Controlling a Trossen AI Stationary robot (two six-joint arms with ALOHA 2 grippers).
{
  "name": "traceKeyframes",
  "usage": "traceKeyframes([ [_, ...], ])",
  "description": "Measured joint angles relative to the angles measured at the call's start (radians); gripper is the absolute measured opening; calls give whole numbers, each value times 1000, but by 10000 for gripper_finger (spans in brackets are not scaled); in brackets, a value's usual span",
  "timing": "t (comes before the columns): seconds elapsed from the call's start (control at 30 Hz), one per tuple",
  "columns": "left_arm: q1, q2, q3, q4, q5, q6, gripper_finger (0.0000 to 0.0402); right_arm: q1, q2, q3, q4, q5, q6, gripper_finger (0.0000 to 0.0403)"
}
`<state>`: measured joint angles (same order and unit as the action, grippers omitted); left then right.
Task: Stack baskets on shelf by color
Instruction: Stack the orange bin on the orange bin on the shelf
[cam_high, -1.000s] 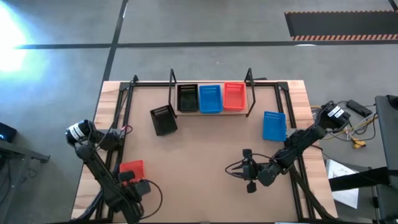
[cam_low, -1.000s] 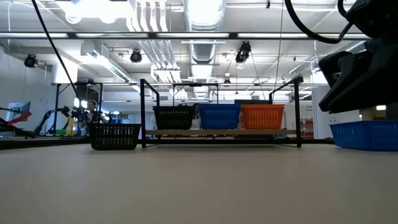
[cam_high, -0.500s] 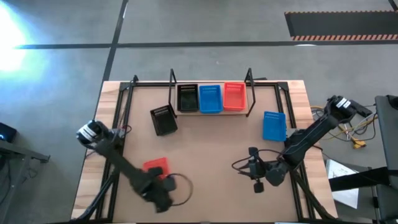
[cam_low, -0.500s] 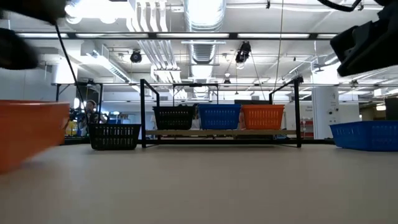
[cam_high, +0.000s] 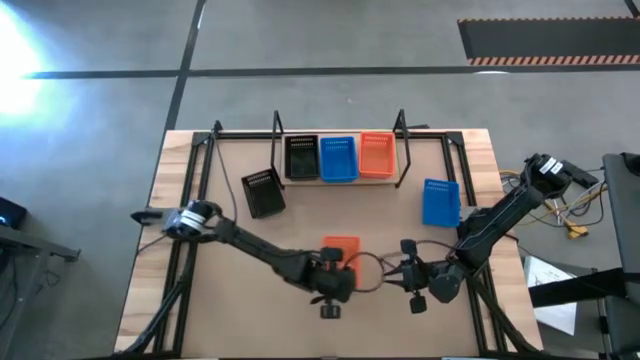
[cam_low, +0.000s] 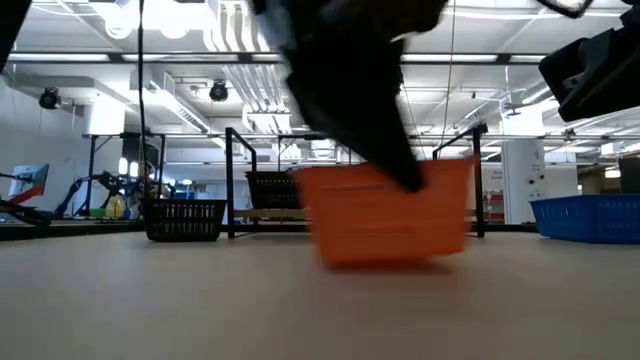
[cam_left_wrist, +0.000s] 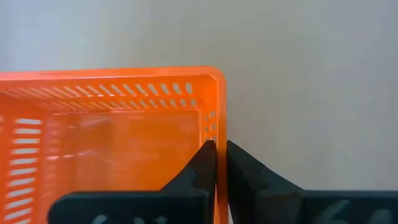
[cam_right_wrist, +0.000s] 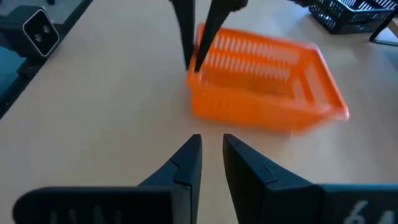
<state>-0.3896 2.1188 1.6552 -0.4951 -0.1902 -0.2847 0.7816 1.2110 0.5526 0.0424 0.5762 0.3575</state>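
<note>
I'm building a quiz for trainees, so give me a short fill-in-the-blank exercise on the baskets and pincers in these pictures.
1. The left pincer grips the wall of an ____ basket.
2. On the shelf stand ____ baskets.
3. The loose blue basket lies on the table's ____ side.
4. The right pincer holds ____.

Missing words: orange-red; three; right; nothing

From my seat, the carried orange basket (cam_high: 341, 251) and right gripper (cam_high: 408, 272) crowd mid-table, with bare tabletop (cam_high: 220, 300) open toward seven o'clock.
</note>
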Motion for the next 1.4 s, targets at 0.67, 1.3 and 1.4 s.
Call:
traceKeyframes([
  [0.67, 24, 54, 99, 16, 7, 144, 1, -353, 2, 147, -344, -306, -775, 185],
  [1.3, 24, 40, 99, -27, -5, 140, 9, -402, 184, 167, -232, -437, -698, 33],
  [1.4, 34, 10, 99, -109, -31, 136, 46, -401, 167, 195, -299, -448, -603, 17],
])
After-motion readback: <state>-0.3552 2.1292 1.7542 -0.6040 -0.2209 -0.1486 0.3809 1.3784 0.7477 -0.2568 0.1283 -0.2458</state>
